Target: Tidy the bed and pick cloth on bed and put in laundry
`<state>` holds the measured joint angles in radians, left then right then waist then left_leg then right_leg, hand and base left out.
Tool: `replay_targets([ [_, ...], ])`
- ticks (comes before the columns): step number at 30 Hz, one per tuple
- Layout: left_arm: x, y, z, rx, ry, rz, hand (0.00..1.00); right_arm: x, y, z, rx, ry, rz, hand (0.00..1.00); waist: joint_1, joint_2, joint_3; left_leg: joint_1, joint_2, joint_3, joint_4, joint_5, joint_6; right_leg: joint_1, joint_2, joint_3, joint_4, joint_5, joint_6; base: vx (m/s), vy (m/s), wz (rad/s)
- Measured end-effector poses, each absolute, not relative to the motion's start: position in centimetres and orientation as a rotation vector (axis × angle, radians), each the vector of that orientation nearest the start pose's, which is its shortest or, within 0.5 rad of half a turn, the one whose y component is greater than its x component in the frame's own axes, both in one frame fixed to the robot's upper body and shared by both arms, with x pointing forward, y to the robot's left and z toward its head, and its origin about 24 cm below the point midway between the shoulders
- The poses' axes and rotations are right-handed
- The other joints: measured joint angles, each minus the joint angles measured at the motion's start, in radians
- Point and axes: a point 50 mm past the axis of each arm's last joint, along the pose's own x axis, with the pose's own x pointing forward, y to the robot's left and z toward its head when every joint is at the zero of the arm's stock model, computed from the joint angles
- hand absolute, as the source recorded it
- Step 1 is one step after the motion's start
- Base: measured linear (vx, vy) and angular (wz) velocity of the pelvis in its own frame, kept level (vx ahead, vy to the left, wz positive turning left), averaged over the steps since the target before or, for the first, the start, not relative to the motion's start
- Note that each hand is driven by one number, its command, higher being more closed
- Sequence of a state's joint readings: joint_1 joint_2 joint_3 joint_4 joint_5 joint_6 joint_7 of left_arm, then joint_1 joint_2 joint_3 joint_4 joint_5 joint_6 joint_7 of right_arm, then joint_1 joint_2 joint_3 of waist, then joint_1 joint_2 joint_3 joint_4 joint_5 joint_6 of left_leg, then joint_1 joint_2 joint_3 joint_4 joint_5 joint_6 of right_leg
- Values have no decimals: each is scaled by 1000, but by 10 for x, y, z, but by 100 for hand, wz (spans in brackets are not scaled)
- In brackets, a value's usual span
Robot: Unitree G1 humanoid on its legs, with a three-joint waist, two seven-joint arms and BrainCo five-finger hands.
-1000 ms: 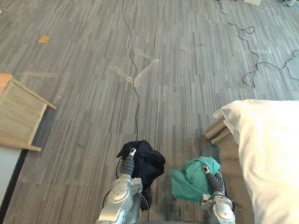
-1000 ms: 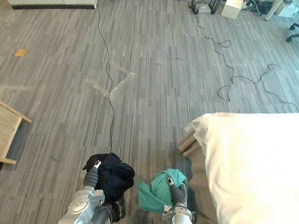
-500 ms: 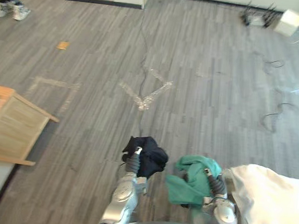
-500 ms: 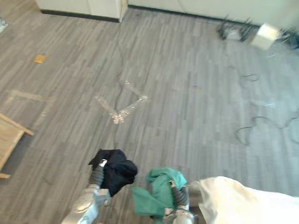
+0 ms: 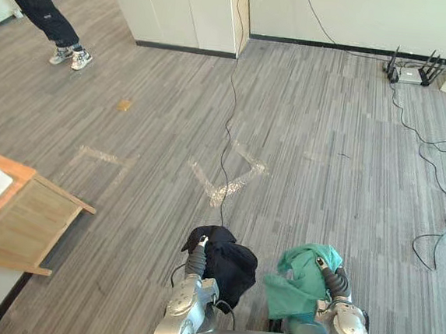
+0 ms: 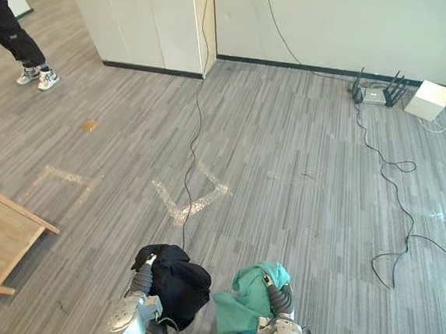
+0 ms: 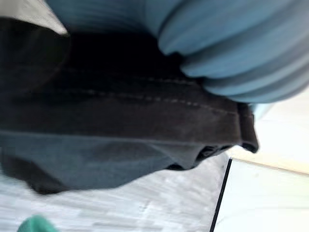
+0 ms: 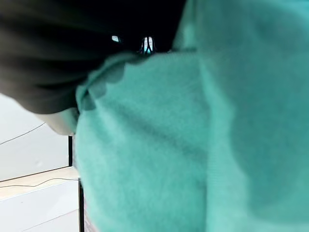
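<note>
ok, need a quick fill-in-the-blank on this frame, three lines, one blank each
1. The cloth bunched over the left hand is ____ in colour.
2. The green cloth is carried on the robot's ____ hand.
3. The person stands on the floor far off to the robot's ____ side.

Missing words: black; right; left.

No legible text or signs

Left cloth (image 5: 229, 260) hangs just beside right cloth (image 5: 301, 279), above the floor (image 5: 326, 145).
</note>
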<state>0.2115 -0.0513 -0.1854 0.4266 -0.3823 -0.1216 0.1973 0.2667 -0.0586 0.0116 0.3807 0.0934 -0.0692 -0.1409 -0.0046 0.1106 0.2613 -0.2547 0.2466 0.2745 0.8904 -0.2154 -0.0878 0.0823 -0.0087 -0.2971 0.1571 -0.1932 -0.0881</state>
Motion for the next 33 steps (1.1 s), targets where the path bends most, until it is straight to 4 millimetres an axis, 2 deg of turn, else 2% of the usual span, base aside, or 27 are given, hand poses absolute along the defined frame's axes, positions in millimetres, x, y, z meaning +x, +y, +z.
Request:
replay_targets([
  [1, 167, 117, -84, -359, 554, 200, 100, 150, -183, -88, 1, 577, -232, 100, 8, -2, 0, -8, -23, 21, -78, -3, 6, 14, -1, 1, -16, -1, 2, 408, 12, -15],
  [2, 169, 117, -82, -363, 540, 197, 100, 148, -183, -90, 1, 595, -233, 100, 21, -10, 3, -9, -72, 63, -245, -1, 18, 50, -9, -6, -44, -7, 8, 436, 33, 18],
  [3, 169, 117, -80, -367, 531, 198, 100, 148, -184, -91, -1, 603, -234, 100, 22, -22, -5, -8, -118, 120, -421, 22, 19, 86, -21, -30, -66, -15, 37, 451, 40, 33],
  [4, 169, 117, -79, -368, 528, 198, 100, 148, -185, -91, -1, 603, -237, 100, 22, -28, -8, -4, -138, 150, -501, 51, 25, 104, -26, -41, -74, -21, 52, 497, 63, 43],
  [5, 170, 117, -77, -372, 516, 197, 100, 149, -188, -90, -5, 598, -247, 100, 26, -44, -16, -7, -165, 208, -629, 109, 51, 140, -32, -53, -94, -35, 78, 525, 85, 28],
  [7, 171, 118, -75, -376, 505, 199, 100, 152, -192, -88, -11, 584, -265, 100, 47, -50, -19, -11, -172, 290, -705, 184, 119, 203, -31, -61, -109, -65, 129, 555, 112, 18],
  [8, 165, 120, -78, -379, 529, 212, 100, 149, -193, -91, -27, 605, -265, 100, 55, -88, -47, 1, -209, 293, -705, 227, 261, 239, -52, -63, -116, -84, 161, 632, 122, 50],
  [9, 164, 122, -79, -398, 543, 226, 100, 144, -190, -94, -27, 628, -261, 100, 49, -128, -87, 8, -253, 283, -699, 196, 295, 237, -101, -76, -85, -75, 205, 654, 129, 54],
  [10, 165, 122, -79, -406, 540, 229, 100, 146, -189, -95, -28, 630, -259, 100, 53, -143, -88, 15, -260, 282, -692, 179, 302, 223, -113, -72, -35, -69, 219, 656, 164, 54],
  [11, 164, 124, -79, -416, 543, 242, 100, 150, -189, -94, -27, 622, -259, 100, 67, -159, -89, 46, -274, 269, -700, 158, 300, 164, -144, -66, 138, -53, 243, 624, 217, 40],
  [12, 163, 124, -80, -419, 555, 242, 100, 154, -188, -93, -27, 614, -253, 100, 66, -161, -89, 94, -284, 231, -717, 133, 292, 98, -178, -53, 358, -2, 252, 731, 259, 47],
  [14, 162, 124, -81, -434, 561, 251, 100, 155, -188, -93, -43, 615, -247, 100, 61, -153, -87, 199, -300, 150, -753, 91, 257, 19, -219, -42, 674, 4, 249, 698, 177, 87],
  [15, 162, 126, -81, -429, 562, 251, 100, 153, -187, -96, -57, 629, -239, 100, 48, -149, -88, 260, -305, 93, -765, 71, 244, -11, -249, -68, 820, -12, 221, 537, 59, 120],
  [17, 161, 128, -81, -405, 562, 241, 100, 150, -187, -97, -62, 641, -240, 100, 31, -138, -93, 318, -303, -5, -774, 48, 229, -72, -299, -138, 920, -43, 166, 454, -42, 149],
  [18, 161, 132, -81, -399, 560, 248, 100, 150, -187, -97, -63, 639, -241, 100, 19, -142, -100, 335, -302, -63, -784, 45, 224, -132, -319, -156, 913, -58, 142, 423, -107, 157],
  [21, 161, 135, -81, -389, 558, 256, 100, 154, -188, -95, -64, 624, -247, 100, 9, -136, -95, 359, -273, -144, -785, 39, 213, -240, -323, -150, 781, -71, 128, 352, -165, 126],
  [22, 161, 136, -82, -386, 560, 257, 100, 156, -188, -94, -63, 618, -245, 100, 10, -124, -87, 377, -253, -176, -784, 34, 204, -283, -298, -124, 677, -71, 130, 434, -338, 96],
  [24, 157, 137, -84, -383, 572, 264, 100, 163, -187, -90, -62, 596, -240, 100, 12, -108, -82, 397, -217, -224, -775, 13, 168, -319, -228, -9, 449, -48, 167, 359, -327, 86],
  [25, 157, 137, -84, -383, 571, 264, 100, 165, -187, -87, -61, 579, -241, 100, 11, -103, -81, 397, -203, -250, -771, -4, 143, -328, -203, 53, 312, -16, 194, 285, -342, 101],
  [26, 160, 139, -83, -384, 562, 272, 100, 171, -188, -81, -58, 546, -246, 100, 12, -110, -75, 403, -183, -289, -770, -44, 79, -329, -199, 124, 101, 131, 209, 441, -549, 96],
  [27, 161, 140, -86, -382, 575, 283, 100, 172, -192, -80, -61, 545, -256, 100, 27, -101, -64, 412, -155, -310, -769, -59, 69, -313, -173, 114, 91, 182, 181, 369, -479, 67],
  [28, 160, 140, -88, -389, 586, 291, 100, 173, -193, -79, -54, 544, -270, 100, 36, -84, -64, 410, -141, -299, -765, -64, 59, -298, -164, 79, 97, 178, 186, 392, -488, 70],
  [29, 158, 135, -88, -406, 590, 288, 100, 171, -203, -75, -49, 526, -321, 100, 19, -79, -47, 404, -137, -266, -704, -27, 40, -335, -208, 56, 298, 114, 243, 299, -396, 101],
  [30, 161, 130, -87, -413, 578, 282, 100, 169, -209, -73, -61, 520, -333, 100, 11, -76, -42, 418, -118, -269, -704, -33, 35, -419, -218, 113, 474, 57, 246, 232, -303, 124],
  [31, 156, 133, -88, -404, 585, 293, 100, 165, -210, -73, -65, 522, -338, 100, 10, -72, -52, 437, -112, -289, -727, -51, 45, -431, -217, 154, 470, 10, 223, 128, -242, 138],
  [32, 158, 138, -85, -389, 561, 296, 100, 158, -209, -73, -62, 523, -343, 100, -13, -92, -59, 450, -94, -327, -746, -135, -18, -428, -223, 202, 383, -8, 226, 213, -423, 124],
  [33, 153, 141, -93, -379, 603, 315, 100, 152, -209, -78, -61, 560, -342, 100, -2, -94, -64, 463, -58, -356, -733, -160, -25, -421, -197, 180, 434, -14, 205, 266, -502, 104],
])
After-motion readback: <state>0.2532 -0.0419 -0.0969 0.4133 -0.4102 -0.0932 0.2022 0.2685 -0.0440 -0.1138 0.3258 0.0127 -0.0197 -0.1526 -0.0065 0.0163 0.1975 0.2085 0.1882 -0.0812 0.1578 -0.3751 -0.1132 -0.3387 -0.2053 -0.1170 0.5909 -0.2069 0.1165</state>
